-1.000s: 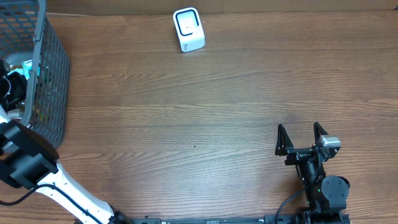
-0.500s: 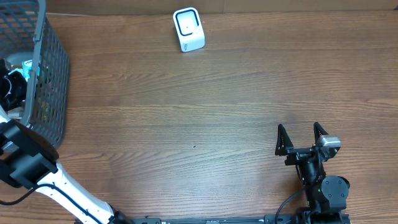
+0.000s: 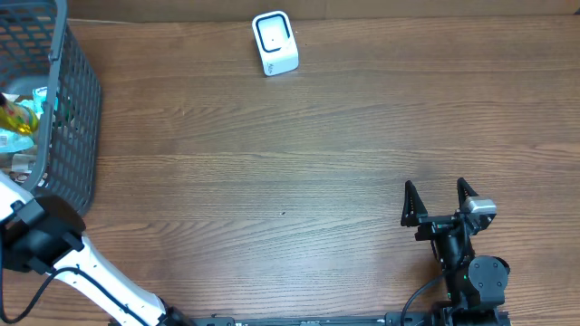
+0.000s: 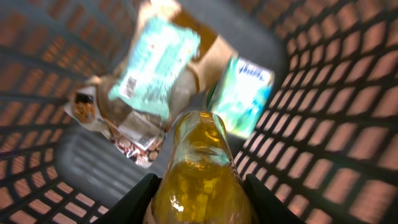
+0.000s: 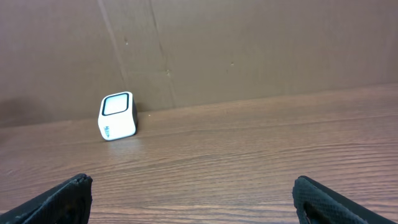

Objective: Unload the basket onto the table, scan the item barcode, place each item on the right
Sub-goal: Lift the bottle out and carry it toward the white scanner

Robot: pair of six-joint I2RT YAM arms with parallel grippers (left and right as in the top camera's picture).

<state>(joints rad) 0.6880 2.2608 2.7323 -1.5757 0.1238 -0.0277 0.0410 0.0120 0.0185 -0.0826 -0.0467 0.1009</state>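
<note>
Left gripper point(image 4: 199, 190) clamps yellow bottle point(image 4: 200, 146) inside basket point(image 3: 80, 100); scanner point(image 3: 275, 43) lies toward 3 o'clock from it (right gripper point(image 3: 439, 201) wide, empty, parked at 4 o'clock)

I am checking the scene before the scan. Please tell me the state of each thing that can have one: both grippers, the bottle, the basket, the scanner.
left gripper: shut on the yellow bottle, inside the basket
yellow bottle: held between the gripper fingers
right gripper: open, empty
basket: upright, holding packets
scanner: standing upright, nothing at its window
</note>
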